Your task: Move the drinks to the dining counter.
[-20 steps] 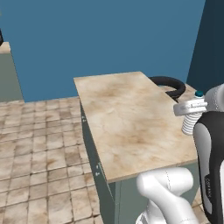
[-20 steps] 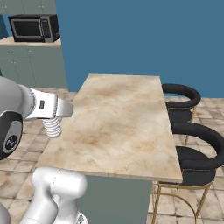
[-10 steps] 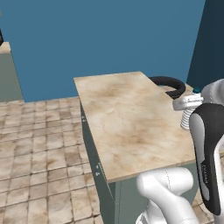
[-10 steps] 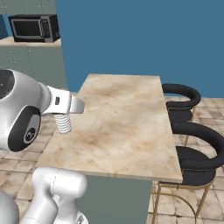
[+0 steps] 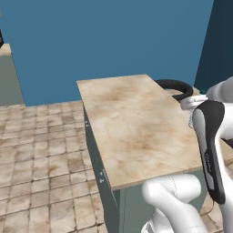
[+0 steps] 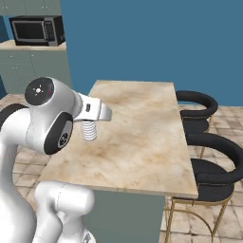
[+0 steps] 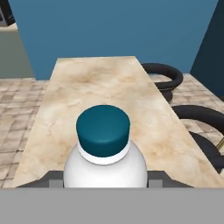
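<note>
- In the right base view a microwave (image 6: 36, 29) sits on a far worktop at the upper left, well apart from the island.
- The tiled floor (image 5: 41, 150) spreads out to the left of the island in the left base view.
- The dining surface (image 6: 137, 133) is a long beige marble top on a grey-green base (image 5: 107, 191), running away from the robot toward a blue wall (image 6: 156, 42).
- The water bottle (image 7: 105, 153) is held in the tool (image 7: 105, 179), above the near part of the marble top.
- In the hand view the bottle's teal cap (image 7: 103, 130) faces the camera, with the pale rounded shoulder below it and a dark finger tip (image 7: 51, 179) on either side of the body.
- In the right base view the bottle's ribbed white body (image 6: 88, 130) hangs below the white hand, over the left near part of the marble; whether its base touches the top cannot be told.
- In the left base view the bottle is mostly hidden behind the arm at the right edge of the island.
- The tool's jaws are closed on the water bottle.
- Two black round stools stand along the right side of the island: the far stool (image 6: 195, 111) and the near stool (image 6: 216, 168), the near one on thin golden legs.
</note>
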